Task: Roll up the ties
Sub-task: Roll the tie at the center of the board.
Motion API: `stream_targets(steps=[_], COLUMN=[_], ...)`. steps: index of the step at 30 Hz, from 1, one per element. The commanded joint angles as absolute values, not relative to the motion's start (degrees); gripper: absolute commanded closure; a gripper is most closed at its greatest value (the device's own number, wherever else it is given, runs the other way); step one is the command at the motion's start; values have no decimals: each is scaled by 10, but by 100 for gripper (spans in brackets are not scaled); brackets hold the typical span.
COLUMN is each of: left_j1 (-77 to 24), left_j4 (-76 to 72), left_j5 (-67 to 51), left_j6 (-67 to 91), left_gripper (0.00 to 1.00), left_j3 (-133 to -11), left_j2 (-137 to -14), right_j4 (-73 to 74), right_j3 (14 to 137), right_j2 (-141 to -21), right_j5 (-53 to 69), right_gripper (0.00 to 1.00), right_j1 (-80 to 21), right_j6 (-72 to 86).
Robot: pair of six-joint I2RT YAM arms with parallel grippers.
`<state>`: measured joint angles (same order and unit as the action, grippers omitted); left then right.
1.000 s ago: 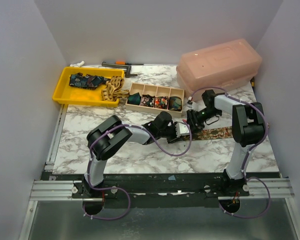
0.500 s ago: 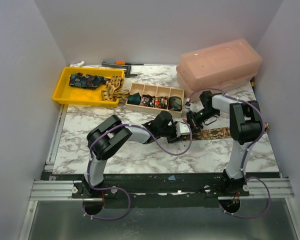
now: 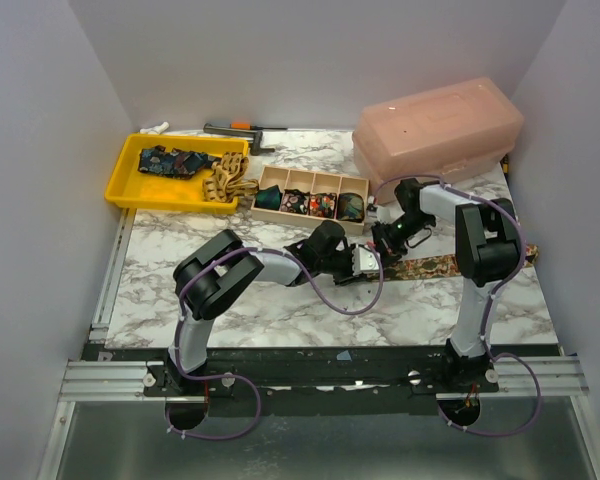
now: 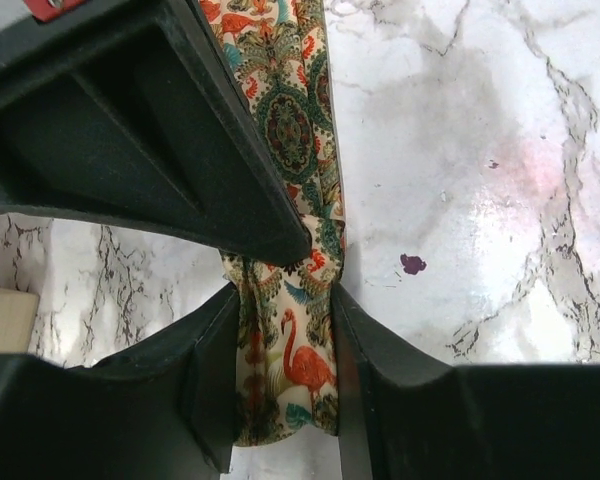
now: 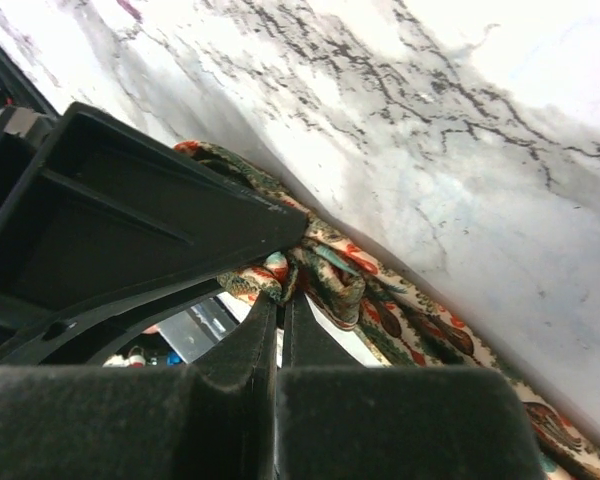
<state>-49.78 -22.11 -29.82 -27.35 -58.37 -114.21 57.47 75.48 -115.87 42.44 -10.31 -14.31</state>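
Note:
A patterned tie [image 3: 435, 266] with flamingos and medallions lies flat on the marble table, running right from the two grippers. My left gripper [image 3: 365, 262] is partly open around its bunched end, and in the left wrist view the tie [image 4: 295, 130] is between the left gripper's [image 4: 285, 345] black fingers. My right gripper [image 3: 383, 243] sits just behind the left one, touching it. The right wrist view shows the right gripper [image 5: 280, 300] with its jaws together, pinching a folded edge of the tie [image 5: 430, 320].
A wooden divider box [image 3: 363, 183] behind the grippers holds rolled ties [image 3: 295, 203]. A yellow tray [image 3: 130, 195] at the back left holds loose ties [image 3: 175, 160]. A pink lidded box [image 3: 440, 125] stands at the back right. Hand tools [image 3: 235, 128] lie along the rear wall.
My right gripper has shut onto the tie's fold, and its arm has drawn slightly back and left. The left gripper has opened slightly in place.

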Motion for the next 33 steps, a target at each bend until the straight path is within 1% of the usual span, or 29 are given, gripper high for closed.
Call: stream_targets(steps=[1,3,4,6,7,12,13,16,19,20,23,24,28,31,33], left_j1=[-488,-485,-482,-473,-468,-473,-476,-479,-482,-482,-483,-483,-486,-487,-486], left_j4=[-70,-88,-99,-129,-171,-201,-206,-205,-150,-138,-126,-110,-56,-25,-15], left_j5=[-297,-308,-319,-350,-368,-352,-345,-349,-362,-363,-362,-364,-371,-370,-370], left_j6=[-312,-303,-292,-268,-237,-206,-206,-220,-246,-255,-271,-279,-305,-316,-321], left_gripper=[58,45,40,34,28,17,16,17,24,25,23,24,36,36,41], left_j3=[-548,-538,-533,-520,-515,-549,-555,-571,-599,-601,-597,-602,-609,-606,-599], left_j2=[-1175,-1164,-1157,-1142,-1133,-1151,-1155,-1164,-1180,-1183,-1190,-1195,-1204,-1201,-1198], right_j4=[524,503,496,484,473,479,483,497,511,516,536,541,560,572,576], right_j3=[741,724,717,708,702,707,710,722,736,743,767,774,799,809,813], right_j2=[-1185,-1190,-1192,-1200,-1204,-1197,-1196,-1191,-1181,-1175,-1160,-1156,-1157,-1161,-1163], right_j5=[327,319,318,316,322,335,337,351,367,373,399,407,417,414,417], right_gripper=[100,100,100,100,100,100,100,100,100,100,99,99,99,99,99], right_j1=[-97,-97,-97,-98,-97,-97,-97,-97,-98,-98,-97,-98,-98,-98,-98], right_j6=[-165,-162,-161,-160,-158,-158,-158,-158,-156,-155,-153,-153,-161,-173,-178])
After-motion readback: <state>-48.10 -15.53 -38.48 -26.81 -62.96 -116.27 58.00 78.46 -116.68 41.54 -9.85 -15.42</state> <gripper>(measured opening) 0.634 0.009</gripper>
